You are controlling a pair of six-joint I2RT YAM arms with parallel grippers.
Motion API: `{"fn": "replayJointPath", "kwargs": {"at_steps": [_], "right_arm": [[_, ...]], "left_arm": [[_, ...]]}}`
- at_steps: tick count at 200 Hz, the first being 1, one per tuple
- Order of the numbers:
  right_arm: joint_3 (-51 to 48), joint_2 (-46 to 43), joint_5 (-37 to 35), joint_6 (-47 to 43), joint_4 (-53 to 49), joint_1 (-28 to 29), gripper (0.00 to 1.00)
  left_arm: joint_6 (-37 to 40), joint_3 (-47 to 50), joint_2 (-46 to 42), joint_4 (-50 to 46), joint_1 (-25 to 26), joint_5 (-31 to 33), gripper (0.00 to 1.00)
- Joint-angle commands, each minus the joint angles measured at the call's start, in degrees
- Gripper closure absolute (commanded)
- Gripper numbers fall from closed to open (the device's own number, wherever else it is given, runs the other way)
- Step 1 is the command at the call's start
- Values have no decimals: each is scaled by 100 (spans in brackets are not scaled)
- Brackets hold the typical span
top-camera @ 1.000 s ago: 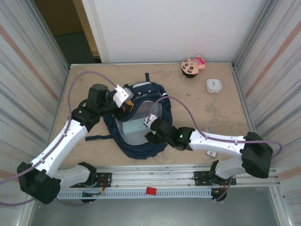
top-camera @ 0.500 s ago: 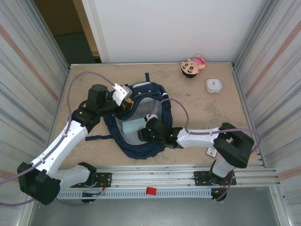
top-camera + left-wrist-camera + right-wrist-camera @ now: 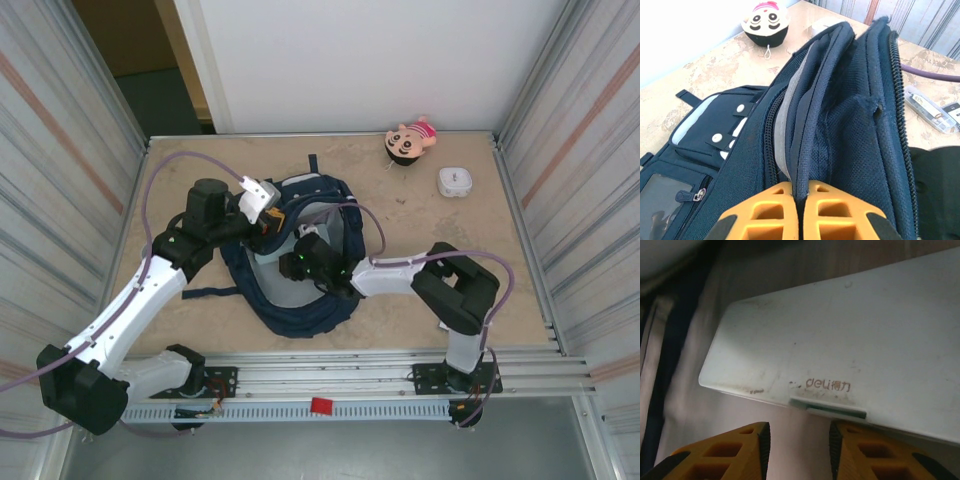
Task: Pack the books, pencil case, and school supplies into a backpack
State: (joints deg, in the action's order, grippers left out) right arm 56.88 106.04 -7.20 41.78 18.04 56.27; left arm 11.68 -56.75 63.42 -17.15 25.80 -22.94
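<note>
The navy backpack lies open in the middle of the table. My left gripper is shut on the fabric edge of its opening and holds it up. My right gripper is inside the backpack. In the right wrist view its jaws stand open with nothing between them, just short of the latch of the pale mint pencil case, which lies flat on the lining. A clear-greyish oblong piece and a black-and-white packet lie on the table beyond the backpack. The books are out of view.
A pink plush doll and a white rounded box sit at the back right. My right arm's elbow is folded up right of the backpack. A purple cable runs along each of my arms, above the table.
My right arm has reached further left into the backpack with its elbow folding up, and its jaws have narrowed. The left gripper has kept its hold and barely moved.
</note>
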Motion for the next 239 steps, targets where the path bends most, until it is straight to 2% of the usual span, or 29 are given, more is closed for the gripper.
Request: {"fn": "replayJointPath", "kwargs": {"at_steps": [1, 49, 99, 123, 180, 212, 235, 239], "right_arm": [[418, 394, 24, -65, 300, -236, 64], [555, 512, 173, -72, 446, -463, 63], [-179, -681, 183, -145, -64, -308, 54], [-499, -1462, 205, -32, -925, -274, 50], [-933, -3032, 423, 142, -3151, -445, 50], [-933, -3685, 661, 148, -4344, -1062, 50], [-916, -4059, 737, -158, -5313, -2012, 49], [-907, -4114, 847, -257, -5504, -2363, 49]], "left_arm": [[-45, -148, -317, 851, -31, -395, 100], [89, -130, -328, 683, -34, -140, 100], [109, 44, -314, 610, -40, 506, 100], [83, 218, -329, 658, -43, 578, 100], [-58, 656, -383, 828, -40, 467, 100], [-145, 848, -426, 939, -40, 369, 100], [-214, 920, -458, 1000, -40, 345, 100], [-217, 926, -462, 1003, -41, 341, 100]]}}
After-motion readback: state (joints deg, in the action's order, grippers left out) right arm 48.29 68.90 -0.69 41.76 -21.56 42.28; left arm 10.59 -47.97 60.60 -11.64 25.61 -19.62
